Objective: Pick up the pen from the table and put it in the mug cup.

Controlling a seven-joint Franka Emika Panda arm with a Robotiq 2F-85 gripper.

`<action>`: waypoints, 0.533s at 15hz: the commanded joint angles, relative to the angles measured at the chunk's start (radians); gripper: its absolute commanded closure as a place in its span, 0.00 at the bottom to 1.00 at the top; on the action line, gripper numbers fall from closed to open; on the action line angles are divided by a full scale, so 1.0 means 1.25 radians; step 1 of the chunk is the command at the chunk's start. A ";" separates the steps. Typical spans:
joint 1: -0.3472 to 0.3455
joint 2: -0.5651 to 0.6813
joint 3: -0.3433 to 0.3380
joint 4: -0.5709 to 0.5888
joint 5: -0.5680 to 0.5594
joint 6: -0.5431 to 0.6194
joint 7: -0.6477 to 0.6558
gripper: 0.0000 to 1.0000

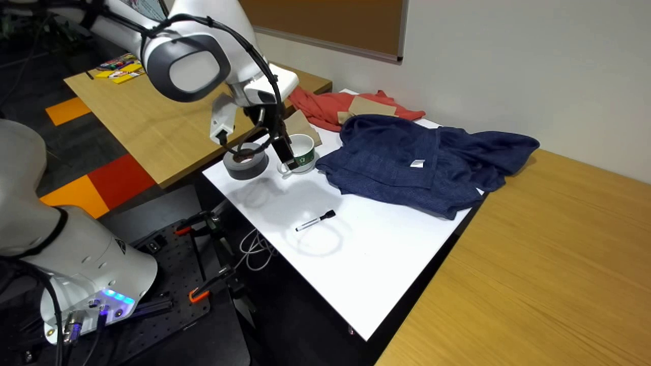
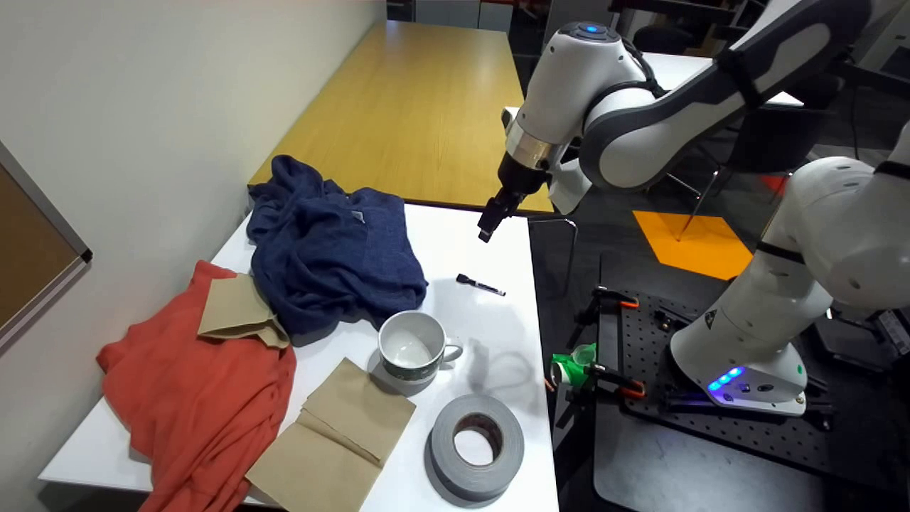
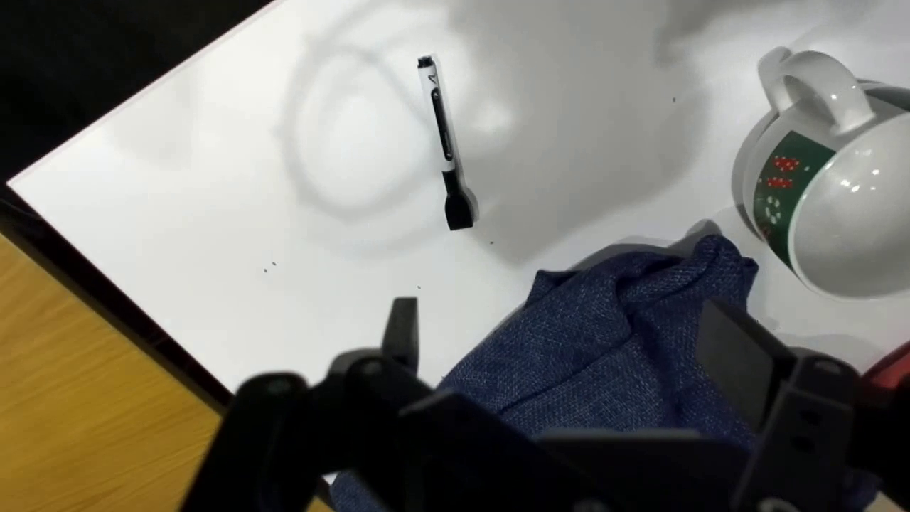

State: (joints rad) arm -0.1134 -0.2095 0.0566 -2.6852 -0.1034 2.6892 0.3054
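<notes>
1. Wrist view: the gripper [image 3: 559,320] has its fingers spread wide — released, with the navy garment [image 3: 611,355] showing below the gap between them.
2. The pen [image 3: 443,142] lies flat on the white table [image 1: 356,274], well apart from the mug cup [image 3: 828,181], its broad black end pointing towards the navy garment.
3. In both exterior views I see the gripper held in the air above the white table by the white arm [image 2: 569,92].
4. The mug cup stands upright beside the navy garment, its handle turned towards the robot base [image 2: 753,341].
5. In an exterior view a grey tape roll [image 2: 442,434] lies flat near the mug cup, a creased brown sheet [image 2: 362,409] just beside the roll.
6. A red cloth [image 2: 206,377] lies bunched on the white table — a smaller brown piece [image 2: 238,309] rests on it.
</notes>
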 commanded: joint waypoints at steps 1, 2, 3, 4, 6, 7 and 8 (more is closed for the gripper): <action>-0.019 0.089 -0.005 0.021 -0.049 0.040 0.034 0.00; -0.011 0.109 -0.015 0.024 -0.039 0.042 0.019 0.00; -0.008 0.128 -0.022 0.027 -0.036 0.050 0.015 0.00; -0.002 0.146 -0.030 0.030 -0.022 0.056 0.000 0.00; 0.004 0.180 -0.044 0.037 -0.018 0.079 -0.011 0.00; 0.006 0.197 -0.050 0.041 -0.019 0.090 -0.015 0.00; 0.009 0.214 -0.055 0.045 -0.014 0.101 -0.025 0.00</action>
State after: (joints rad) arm -0.1218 -0.0107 0.0175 -2.6590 -0.1346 2.7679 0.3112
